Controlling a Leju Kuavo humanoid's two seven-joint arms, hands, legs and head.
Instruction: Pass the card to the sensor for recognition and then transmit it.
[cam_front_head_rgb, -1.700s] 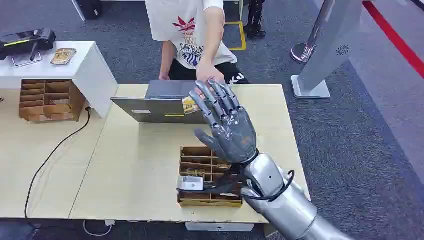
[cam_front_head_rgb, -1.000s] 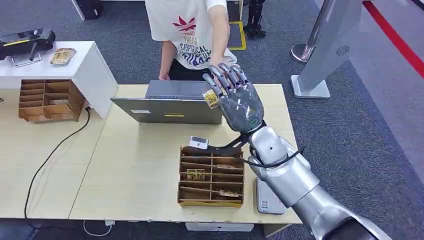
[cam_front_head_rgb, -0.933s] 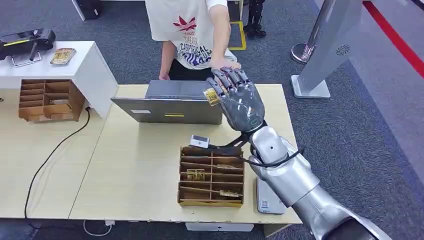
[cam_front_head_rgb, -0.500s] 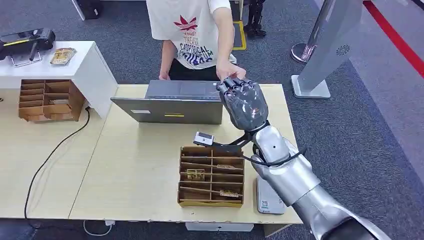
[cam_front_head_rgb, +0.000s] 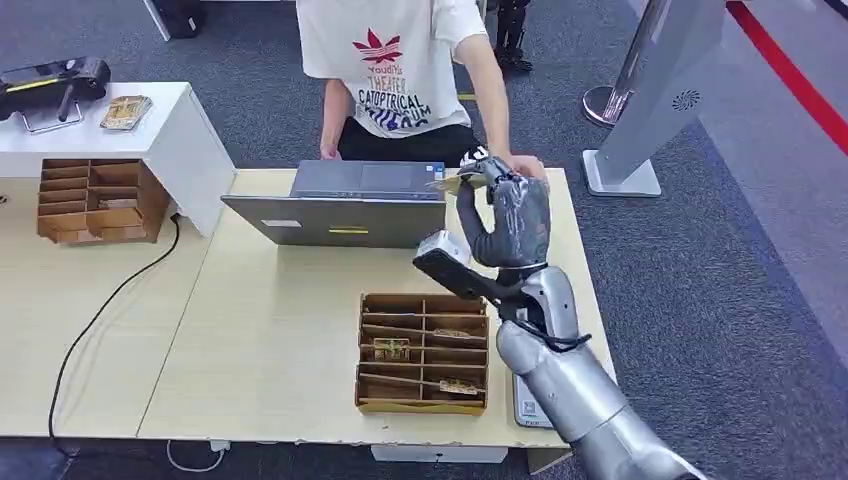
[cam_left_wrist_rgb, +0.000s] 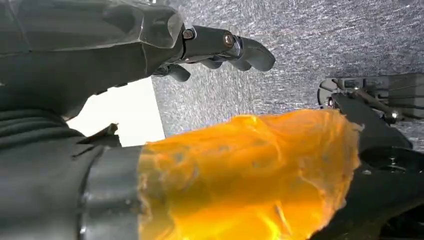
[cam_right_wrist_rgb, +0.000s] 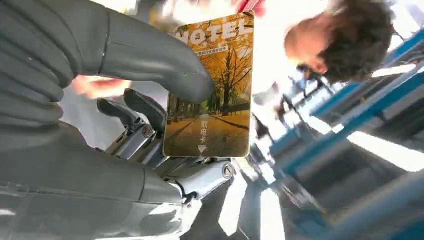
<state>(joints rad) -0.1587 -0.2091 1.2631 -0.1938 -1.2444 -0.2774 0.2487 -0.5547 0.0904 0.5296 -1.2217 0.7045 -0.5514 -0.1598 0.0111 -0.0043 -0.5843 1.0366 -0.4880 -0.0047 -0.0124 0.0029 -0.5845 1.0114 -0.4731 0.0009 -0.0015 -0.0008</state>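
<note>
Currently my right hand (cam_front_head_rgb: 507, 215) is raised over the far right corner of the table (cam_front_head_rgb: 280, 330), just beside the open laptop (cam_front_head_rgb: 345, 205). It pinches a hotel key card (cam_front_head_rgb: 448, 183) between thumb and fingers; in the right wrist view the card (cam_right_wrist_rgb: 212, 90) shows an autumn tree avenue, the word "HOTEL" and a small arrow, with the thick grey thumb (cam_right_wrist_rgb: 165, 65) pressed across its face and the darker fingers (cam_right_wrist_rgb: 135, 112) behind it. From the head view I see the card tilted nearly flat, pointing toward the laptop.

A person in a white printed T-shirt (cam_front_head_rgb: 400, 60) stands across the table; the person's hand (cam_front_head_rgb: 525, 165) is right at the back of my fingers, and I cannot tell whether it touches them.

Below the right wrist sits a cardboard divided organizer (cam_front_head_rgb: 422, 350) with a few cards in its compartments. A small white device (cam_front_head_rgb: 527, 400) lies on the table under the forearm, mostly hidden.

My left hand (cam_left_wrist_rgb: 150, 45) hangs above grey carpet, holding nothing, fingers (cam_left_wrist_rgb: 240, 47) loosely extended and apart.
</note>
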